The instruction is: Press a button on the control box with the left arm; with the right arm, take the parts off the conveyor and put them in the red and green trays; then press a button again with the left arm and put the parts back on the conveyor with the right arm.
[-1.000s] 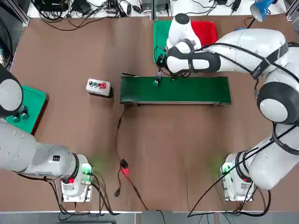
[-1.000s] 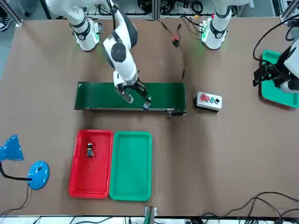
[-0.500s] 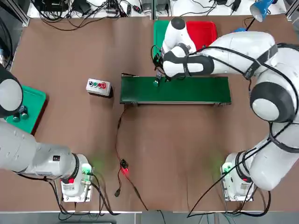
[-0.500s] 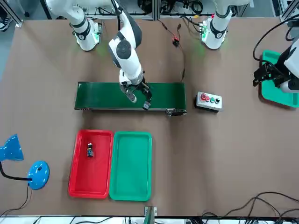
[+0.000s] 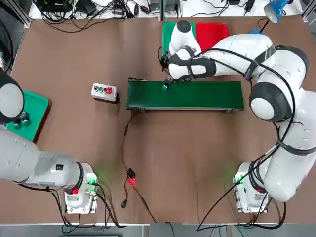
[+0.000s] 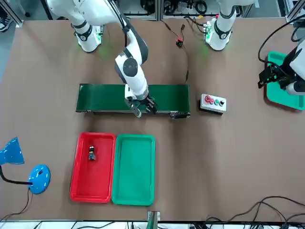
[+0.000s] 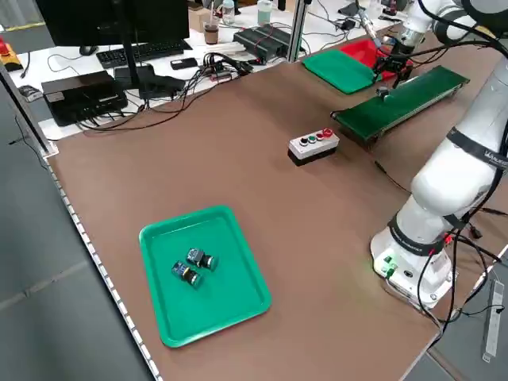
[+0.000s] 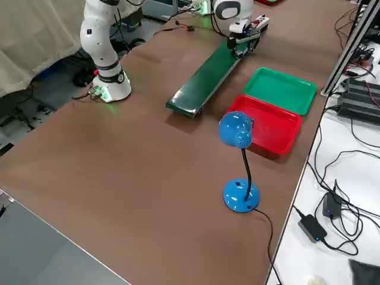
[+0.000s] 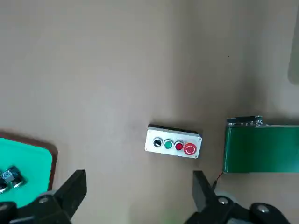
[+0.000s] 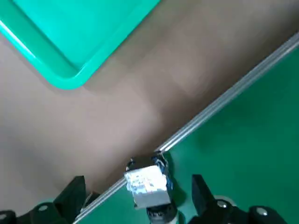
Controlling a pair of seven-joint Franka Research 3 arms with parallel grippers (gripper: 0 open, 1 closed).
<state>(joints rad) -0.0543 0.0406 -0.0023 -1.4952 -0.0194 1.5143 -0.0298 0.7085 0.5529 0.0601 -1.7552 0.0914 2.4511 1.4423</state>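
A small part [image 10: 148, 183] is seen at the conveyor's [image 5: 197, 96] upper edge, centre-left of the top view, between the spread fingers of the right end effector [image 10: 135, 196]. Bare table [image 5: 197, 148] is left below. The left end effector [image 9: 138, 193], opened, is held above the control box [image 9: 173, 142].

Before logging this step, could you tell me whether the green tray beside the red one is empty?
Empty: the green tray shows only bare floor in the front view.
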